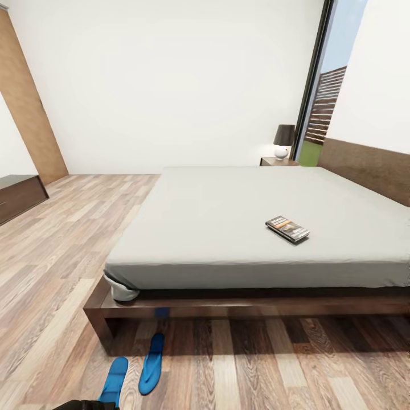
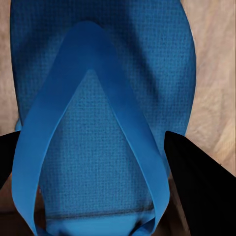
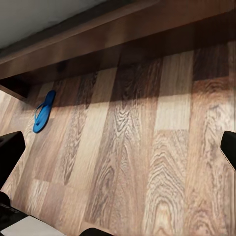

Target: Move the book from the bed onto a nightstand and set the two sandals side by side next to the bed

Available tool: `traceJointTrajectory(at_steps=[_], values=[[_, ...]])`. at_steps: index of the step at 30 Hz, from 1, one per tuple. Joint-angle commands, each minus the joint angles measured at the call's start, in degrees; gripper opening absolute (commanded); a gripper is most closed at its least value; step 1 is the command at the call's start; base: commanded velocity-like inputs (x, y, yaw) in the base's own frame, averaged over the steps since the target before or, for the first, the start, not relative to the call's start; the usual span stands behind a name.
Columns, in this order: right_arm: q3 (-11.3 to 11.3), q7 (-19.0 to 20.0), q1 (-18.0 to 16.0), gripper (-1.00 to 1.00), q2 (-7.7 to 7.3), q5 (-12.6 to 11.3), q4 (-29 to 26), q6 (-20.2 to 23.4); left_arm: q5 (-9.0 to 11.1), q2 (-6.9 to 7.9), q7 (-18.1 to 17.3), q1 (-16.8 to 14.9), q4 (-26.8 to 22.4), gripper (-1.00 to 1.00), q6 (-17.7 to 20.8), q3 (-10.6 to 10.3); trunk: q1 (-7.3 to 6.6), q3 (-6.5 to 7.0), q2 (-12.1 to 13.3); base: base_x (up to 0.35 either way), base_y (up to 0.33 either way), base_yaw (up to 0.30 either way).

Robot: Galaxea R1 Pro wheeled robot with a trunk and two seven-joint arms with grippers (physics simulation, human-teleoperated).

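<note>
Below, left claw (image 2: 98, 191) straddles a blue sandal (image 2: 98, 98)

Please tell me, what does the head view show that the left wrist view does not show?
Head view alone: the bed, the book lying on its mattress, a lamp on the nightstand, and the second sandal near the bed corner. Left wrist view alone: the left gripper, jaws open, close over a sandal. Both share that sandal and the wooden floor.

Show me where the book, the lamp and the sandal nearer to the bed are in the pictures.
book (image 1: 287, 229), head view, middle of its cover, lying on the mattress.
lamp (image 1: 283, 135), head view, on its dark shade.
sandal nearer to the bed (image 1: 151, 364), head view, middle of its blue sole on the floor.
</note>
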Motion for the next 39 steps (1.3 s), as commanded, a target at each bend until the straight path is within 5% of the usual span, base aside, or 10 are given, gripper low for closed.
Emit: traceJointTrajectory(at_steps=[1, 23, 39], values=[[-0.21, 0.32, -0.08, 1.00, 0.03, 0.33, 0.00, 0.60, -0.55, 0.02, 0.03, -0.03, -0.06, -1.00, -0.24, 0.27, -0.01, -0.05, -0.02, 0.000, -0.155, 0.000], [-0.21, 0.32, -0.08, 1.00, 0.03, 0.33, -0.06, 0.60, -0.58, 0.09, -0.21, -0.15, -0.01, -1.00, -0.25, 0.27, -0.01, -0.05, -0.02, 0.000, -0.021, 0.000], [-0.26, 0.32, -0.08, 1.00, 0.00, 0.25, -1.77, 0.69, -0.44, 0.11, -1.06, -3.43, 0.07, -1.00, -1.29, 0.27, -0.01, -0.05, -0.02, 0.000, 0.000, 0.000]])
